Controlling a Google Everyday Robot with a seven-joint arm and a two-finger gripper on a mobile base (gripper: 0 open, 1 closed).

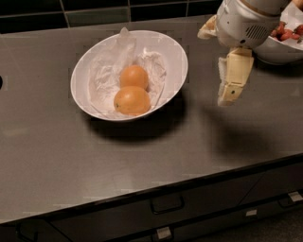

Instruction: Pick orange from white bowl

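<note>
Grey matte counter (142, 165), seen from above and in front. The white bowl (171, 51) is set on it left of centre, lined with crinkled white paper (105, 78). Two fruits are held in the bowl, touching each other. The orange (134, 76) is the rear one: rounder, deeper in colour, resting on the paper near the bowl's middle. The larger, paler yellow-orange fruit (132, 100) with a dark stem dot is placed just in front of it, toward the near rim.

The claw (228, 94) is positioned right of the white bowl, apart from it and above the counter, pointed downward below the rounded white wrist housing (244, 23). Nothing is seen held in it; it is set wide open. Its shadow is cast on the counter below it.

A smaller white bowl (279, 51) with red fruit (285, 33) is partly covered by the wrist housing at the upper right. Dark tiles (94, 9) are seen behind the counter, and a drawer handle (166, 205) below its front edge.
</note>
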